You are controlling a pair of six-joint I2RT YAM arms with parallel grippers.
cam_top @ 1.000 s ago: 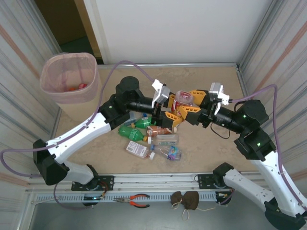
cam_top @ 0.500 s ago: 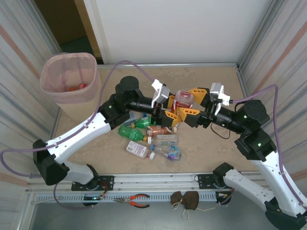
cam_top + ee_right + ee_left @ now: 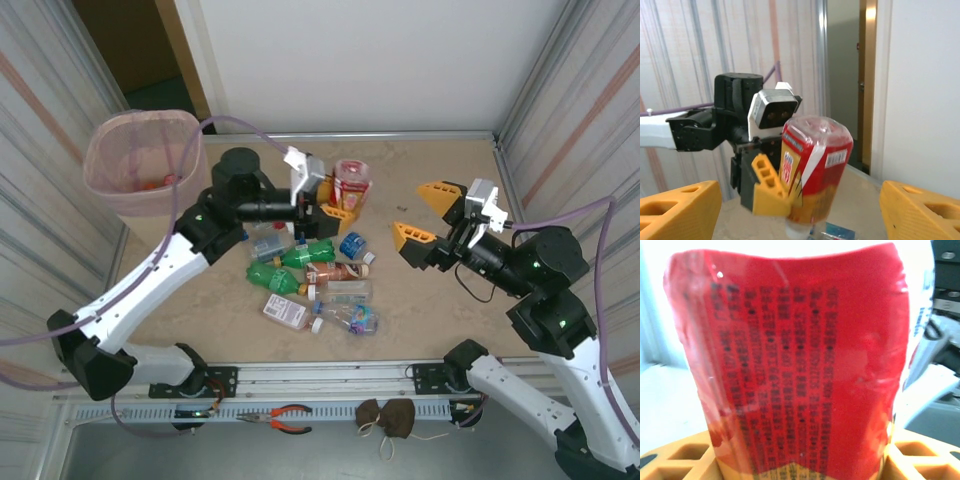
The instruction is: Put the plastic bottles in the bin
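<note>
1. Red film label over clear thin plastic: this is the red-labelled bottle (image 3: 352, 186) that we have in hand. The left tool (image 3: 338, 203) is clamped on its body, with the yellow fingers (image 3: 765, 192) pressing the labelled section from both sides.
2. The bottle is held upside down with a slight tilt, above the far middle of the table (image 3: 430, 300). It is well apart from the bin (image 3: 143, 114), which sits at the far left corner.
3. The right tool (image 3: 420, 213) has its jaws spread wide and holds nothing. It hangs to the right of the bottle, apart from it.
4. The remaining bottles (image 3: 315, 280) lie on their sides in a loose cluster on the table, near the left arm.
5. Handling, as we judge it:
   - The bottle looks empty, so we expect it to be light.
   - The wall is thin and likely dents under pressure.
   - The glossy label is likely slippery.
6. Grip point: we take such bottles across the mid-body, where the sides run parallel. The ends are probably stiffer, but they taper.
7. Risk: a squeezed bottle may pop out of the jaws during the swing to the bin.
</note>
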